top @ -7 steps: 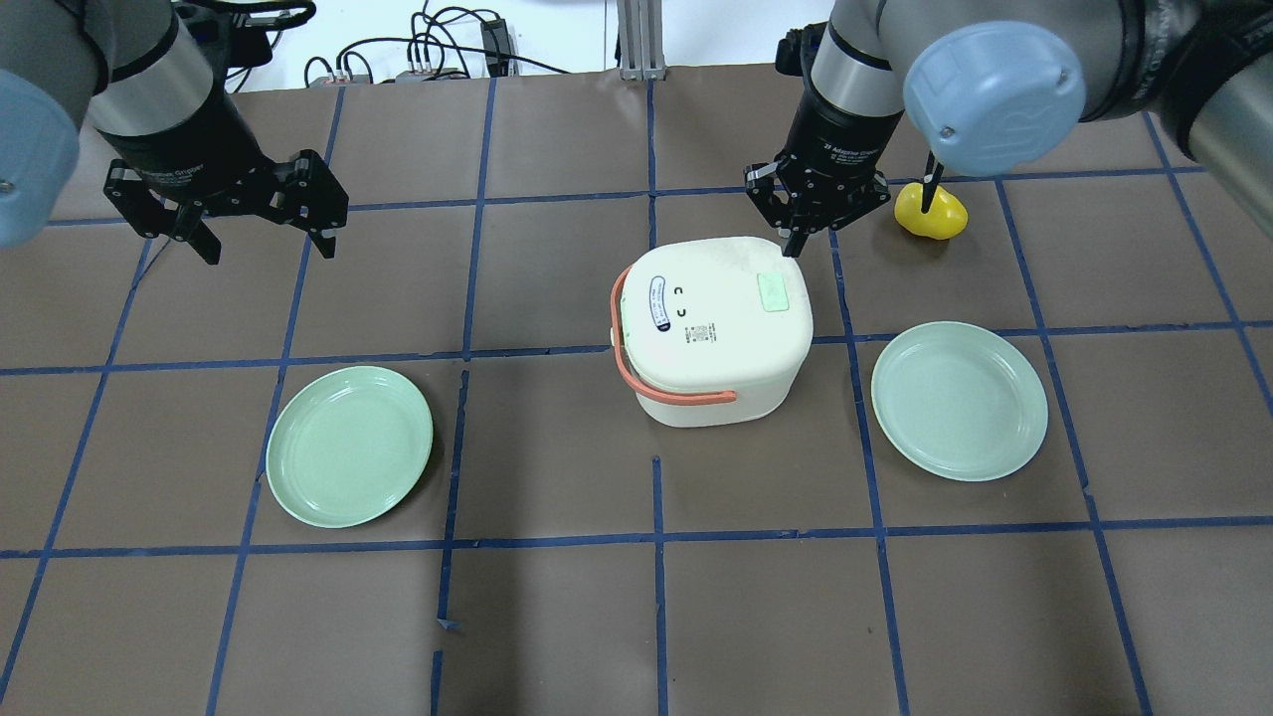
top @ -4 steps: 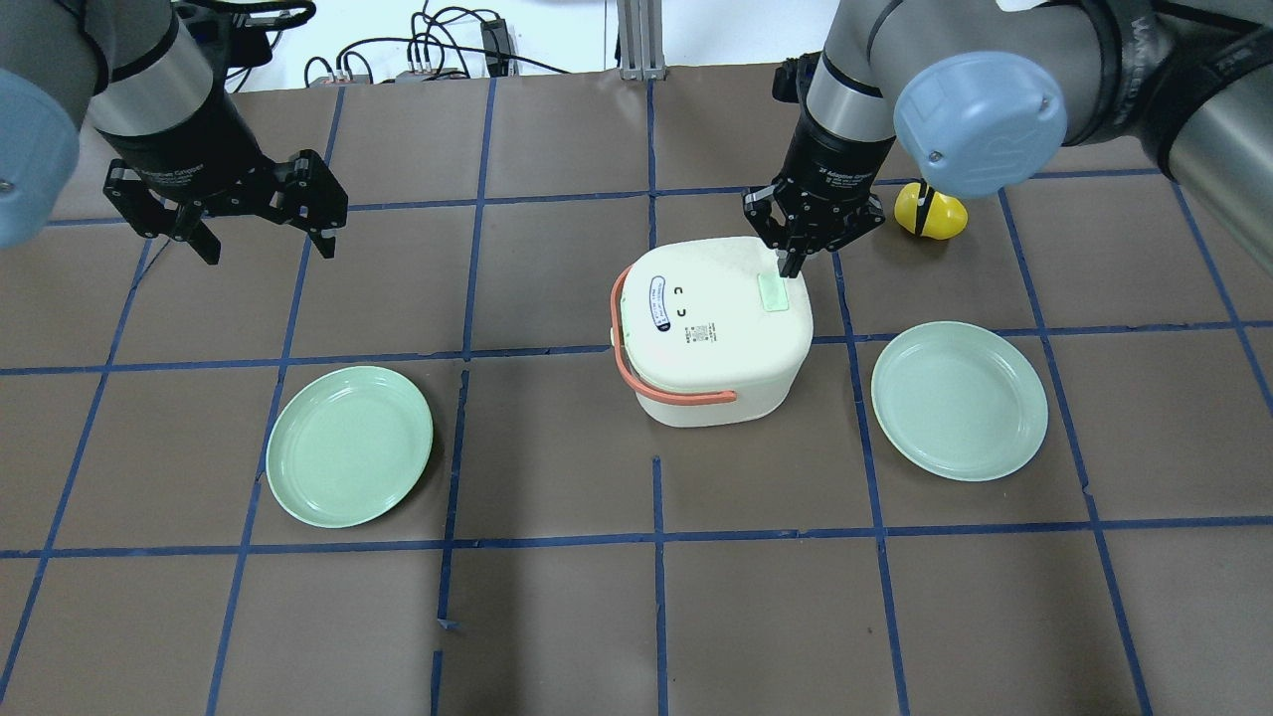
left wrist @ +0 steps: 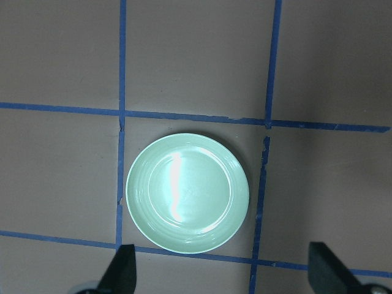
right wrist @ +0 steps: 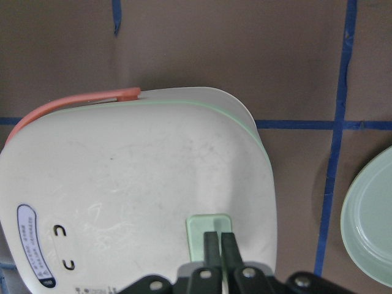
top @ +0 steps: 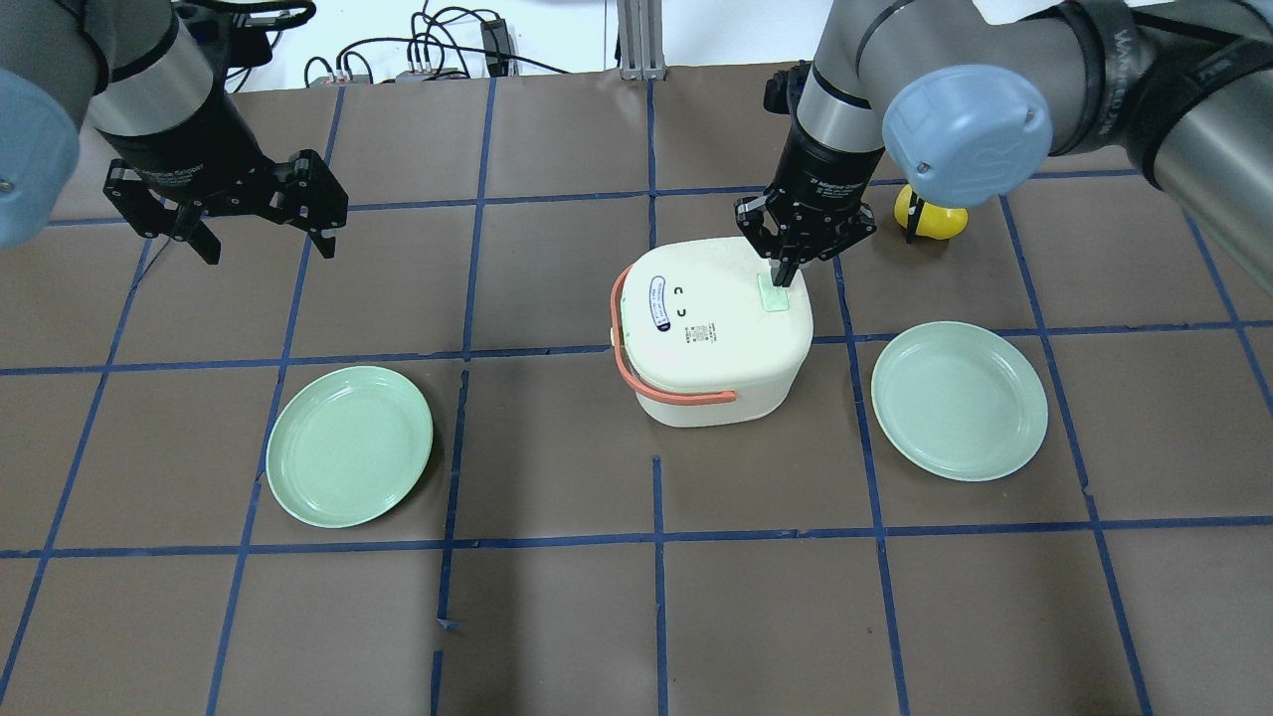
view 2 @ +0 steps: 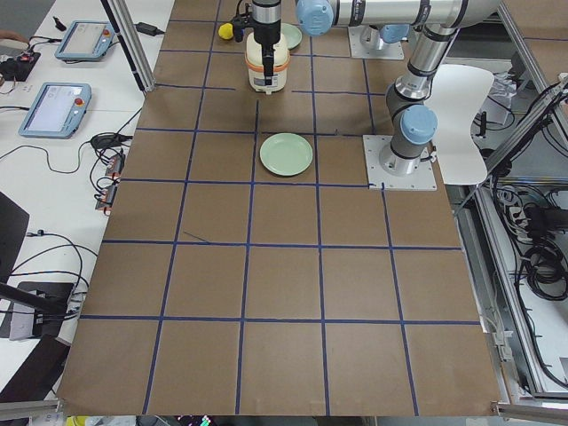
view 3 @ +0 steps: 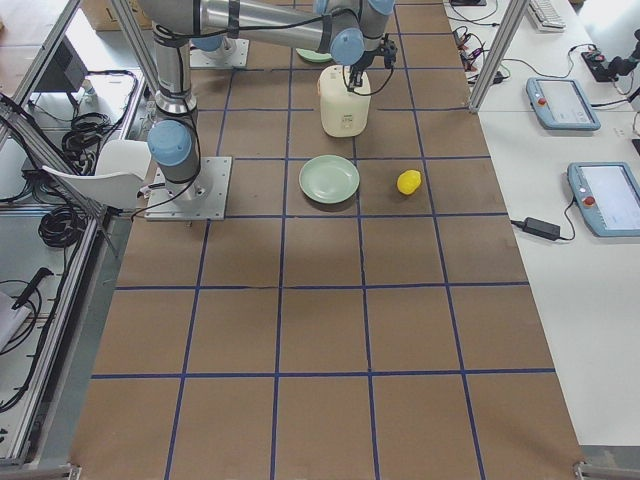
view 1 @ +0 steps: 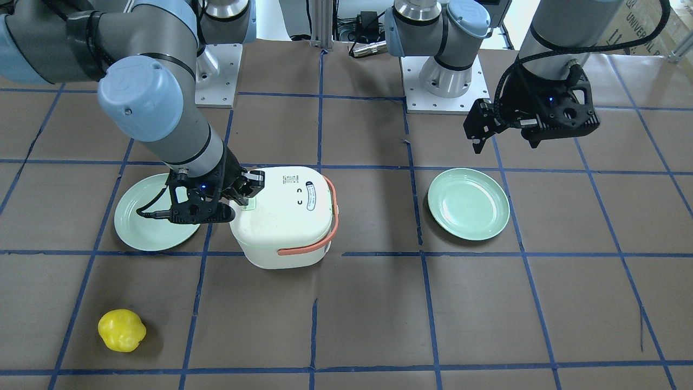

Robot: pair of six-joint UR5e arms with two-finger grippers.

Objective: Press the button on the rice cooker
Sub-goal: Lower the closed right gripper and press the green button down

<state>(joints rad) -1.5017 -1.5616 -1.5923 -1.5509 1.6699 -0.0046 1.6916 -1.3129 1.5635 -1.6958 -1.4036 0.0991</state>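
Nearby rice cooker (top: 711, 333): plates (top: 960, 401); yellow fruit (view 1: 121, 330)

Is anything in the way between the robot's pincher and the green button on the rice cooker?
No, nothing visible is. The right gripper, its fingers shut together, is right at the green button on the lid of the rice cooker.

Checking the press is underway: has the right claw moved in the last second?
Yes. In the overhead view the right claw has come toward the camera, from the rice cooker's far edge onto its green button.
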